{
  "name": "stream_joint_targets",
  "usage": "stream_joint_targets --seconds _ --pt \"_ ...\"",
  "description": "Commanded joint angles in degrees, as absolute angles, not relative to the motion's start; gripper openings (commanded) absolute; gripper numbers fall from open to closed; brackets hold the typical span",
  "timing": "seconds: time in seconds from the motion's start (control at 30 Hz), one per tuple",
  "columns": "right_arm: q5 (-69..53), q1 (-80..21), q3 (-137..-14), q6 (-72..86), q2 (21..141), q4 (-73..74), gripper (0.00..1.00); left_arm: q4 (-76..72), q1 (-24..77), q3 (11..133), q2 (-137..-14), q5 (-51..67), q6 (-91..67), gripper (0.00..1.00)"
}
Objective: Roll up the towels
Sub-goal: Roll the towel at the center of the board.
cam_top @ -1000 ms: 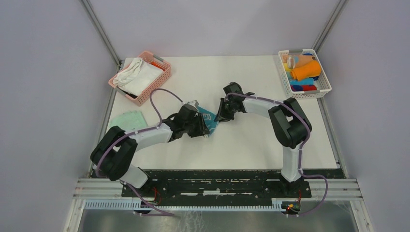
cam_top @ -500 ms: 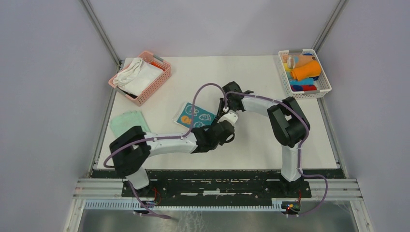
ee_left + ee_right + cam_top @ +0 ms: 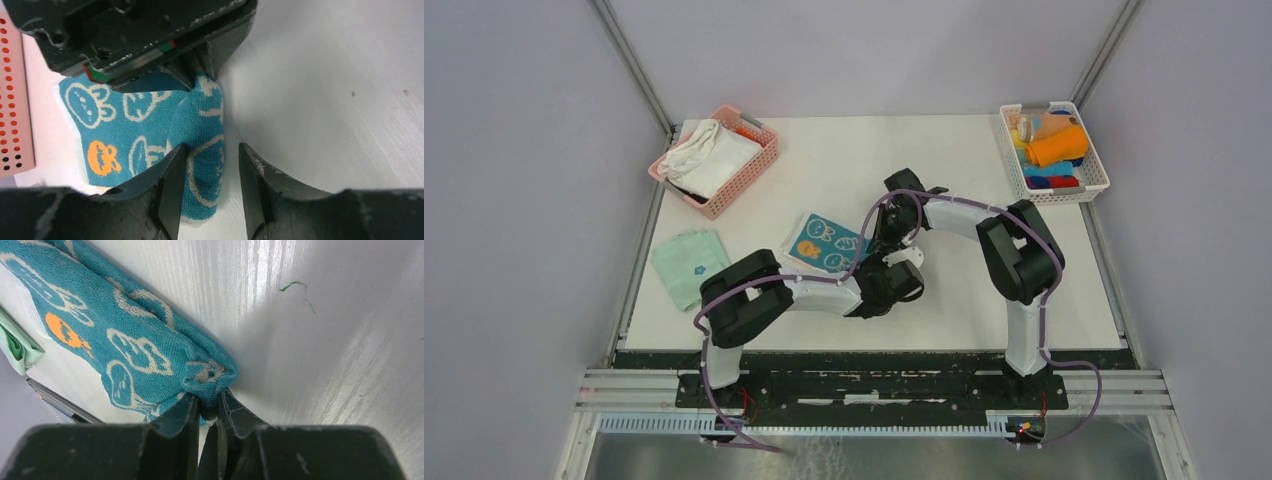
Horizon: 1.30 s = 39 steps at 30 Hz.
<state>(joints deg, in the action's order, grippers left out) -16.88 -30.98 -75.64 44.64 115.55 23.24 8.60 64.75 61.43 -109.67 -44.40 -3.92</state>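
A teal towel (image 3: 822,241) with cream and orange cartoon prints lies mid-table, and its right edge is rolled into a thick fold. My right gripper (image 3: 883,236) is shut on the far end of that fold, which the right wrist view shows pinched between the pads (image 3: 207,407). My left gripper (image 3: 887,266) is open at the near end of the fold. In the left wrist view (image 3: 209,192) the teal towel (image 3: 202,160) sits between the fingers, touching the left one (image 3: 170,192), with a gap to the right one.
A folded green towel (image 3: 689,265) lies near the table's left edge. A pink basket (image 3: 759,160) with white cloth stands at the back left. A white basket (image 3: 1092,160) of rolled towels stands at the back right. The two grippers are close together.
My left gripper turned but stayed close to the towel's right near edge. The towel still lies mostly spread out. My right gripper stayed in place.
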Motion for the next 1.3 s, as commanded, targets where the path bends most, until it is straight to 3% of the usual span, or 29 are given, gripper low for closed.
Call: stream_joint_targets --seconds 0.0,0.47,0.63,0.83,1.0,1.13,1.27 --pt "-16.38 -31.29 -75.75 42.95 118.02 26.48 0.22 9.21 64.68 62.50 -111.62 -48.27 -0.59 0.50" --pt "-18.11 -31.27 -75.92 42.54 118.42 26.30 0.22 12.00 64.23 64.08 -113.87 -49.80 -1.10 0.55" --pt "-18.71 -31.21 -76.18 42.49 117.50 26.02 0.22 16.26 63.57 63.35 -114.25 -48.25 -6.11 0.46" --pt "-19.76 -30.66 -76.13 42.55 115.45 24.87 0.23 20.99 62.86 61.30 -112.02 -44.79 -13.53 0.24" --pt "-22.91 -30.29 -74.85 42.53 111.73 20.76 0.28 16.21 58.93 56.70 -104.17 -29.12 -17.31 0.16" --pt "-24.96 -29.72 -71.78 44.56 107.02 14.24 0.38 7.02 50.97 50.35 -96.55 -8.15 -21.80 0.14" --pt "-26.79 -28.20 -65.88 48.83 102.64 4.11 0.50 -0.19 43.70 44.94 -93.15 5.75 -27.25 0.13"
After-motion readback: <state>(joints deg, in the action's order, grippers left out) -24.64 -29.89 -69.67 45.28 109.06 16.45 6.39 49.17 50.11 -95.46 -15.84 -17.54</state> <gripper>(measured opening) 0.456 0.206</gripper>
